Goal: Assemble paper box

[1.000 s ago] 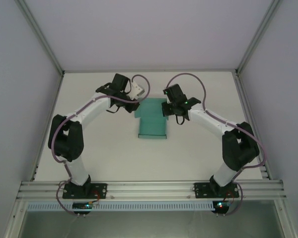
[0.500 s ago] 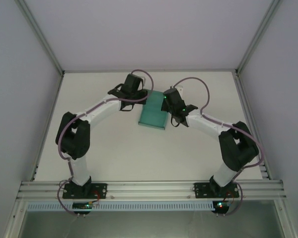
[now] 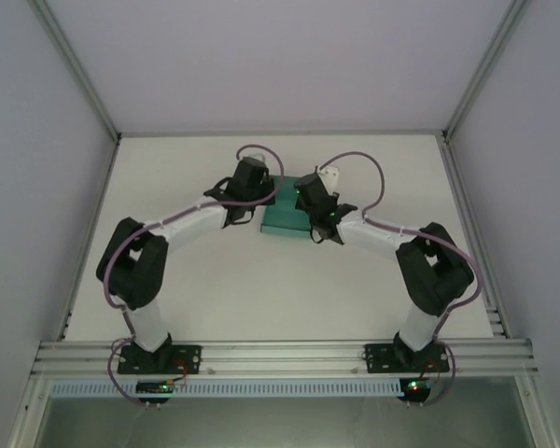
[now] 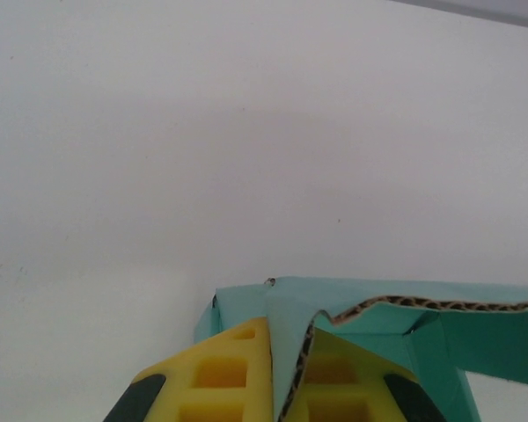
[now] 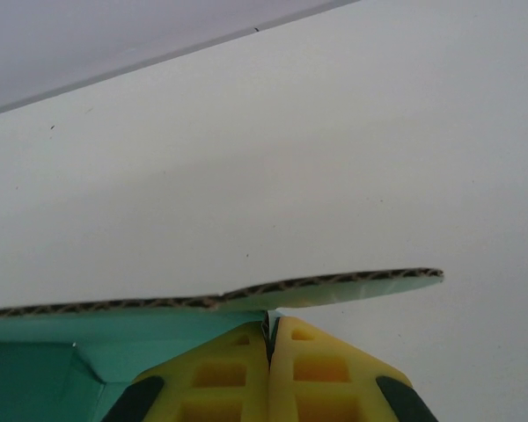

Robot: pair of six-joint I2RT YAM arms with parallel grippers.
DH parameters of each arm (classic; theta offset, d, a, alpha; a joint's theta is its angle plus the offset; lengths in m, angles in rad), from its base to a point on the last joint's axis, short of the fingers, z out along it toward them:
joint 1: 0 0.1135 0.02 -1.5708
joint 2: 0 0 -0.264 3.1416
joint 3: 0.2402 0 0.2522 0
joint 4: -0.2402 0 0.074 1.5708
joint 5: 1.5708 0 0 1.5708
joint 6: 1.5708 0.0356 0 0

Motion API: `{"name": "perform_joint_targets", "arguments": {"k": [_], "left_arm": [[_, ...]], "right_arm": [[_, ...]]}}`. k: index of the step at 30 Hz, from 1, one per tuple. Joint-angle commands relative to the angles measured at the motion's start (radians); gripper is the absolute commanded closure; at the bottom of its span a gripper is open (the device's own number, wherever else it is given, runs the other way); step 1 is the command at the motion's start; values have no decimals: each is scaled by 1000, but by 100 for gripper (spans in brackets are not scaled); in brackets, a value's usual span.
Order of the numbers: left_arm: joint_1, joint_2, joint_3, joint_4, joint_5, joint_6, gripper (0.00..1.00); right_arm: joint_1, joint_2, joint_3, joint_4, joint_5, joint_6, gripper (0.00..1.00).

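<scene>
Aluminium rail (image 3: 280, 355) at the near edge, then a white surface (image 3: 355, 280). Past mid-surface, the left end effector (image 4: 286, 352) and right end effector (image 5: 270, 338) each clench a wall of the teal paper box (image 3: 282, 219); long axis indeterminate. Pale walls (image 3: 261, 65) beyond.

No text, label, brand, number or sign could be read in any view, the paper box (image 3: 282, 222) showed plain teal card with no legible print
</scene>
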Motion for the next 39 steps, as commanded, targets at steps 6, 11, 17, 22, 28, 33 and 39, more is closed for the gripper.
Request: {"name": "perform_joint_targets", "arguments": {"k": [6, 11, 17, 22, 28, 33, 39], "left_arm": [[-80, -88, -220, 36, 15, -40, 100], [-105, -97, -286, 53, 19, -81, 100], [-119, -122, -335, 48, -37, -93, 100], [-119, -172, -349, 14, -39, -72, 86], [-119, -254, -323, -81, -22, -19, 48], [-120, -338, -232, -203, 100, 53, 7], [-53, -358, -103, -328, 33, 46, 0]], "right_arm": [[127, -19, -295, 384, 37, -136, 100], [155, -44, -379, 433, 51, -124, 100], [189, -29, -415, 461, 47, -239, 100], [190, -50, -451, 491, 36, -267, 100], [190, -63, -433, 411, 18, -293, 100], [177, -69, -425, 370, -14, -288, 100], [162, -62, -404, 323, -49, -287, 100]]}}
